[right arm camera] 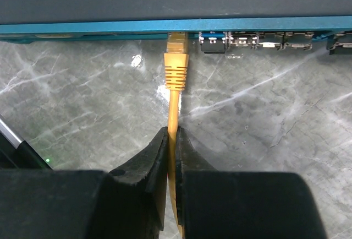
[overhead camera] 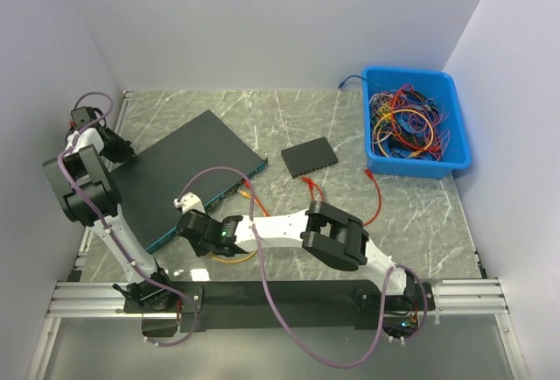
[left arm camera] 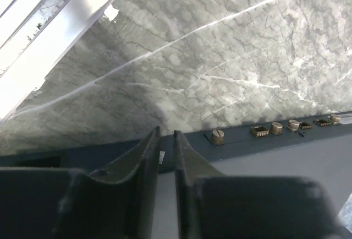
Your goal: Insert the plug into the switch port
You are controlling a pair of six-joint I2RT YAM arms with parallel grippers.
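The job is close to its end but not finished. In the right wrist view the plug (right arm camera: 177, 57) sits nose-first against the front face of the switch (right arm camera: 110, 2), lined up with a port in the row that runs on to the neighbouring ports (right arm camera: 242, 39) on the right. Its ribbed boot and most of its body are outside the face. The tip may already be in the mouth of the port, though the angle is too shallow to say how deep it goes.

The right pincer (right arm camera: 171, 133) is closed on the orange cable (right arm camera: 174, 104) a little way behind the boot, with the cable running straight from the fingers to the plug, just above the bench (right arm camera: 82, 96).

The left pincer (left arm camera: 166, 135) is at the rear edge of the switch, jaws drawn almost together with only a thin slit between them. I cannot tell whether it pinches that edge or merely rests there.

What appears left is the final push: driving the plug fully home until it latches, then letting go of the cable. A grip on the cable, not the boot, risks it buckling.
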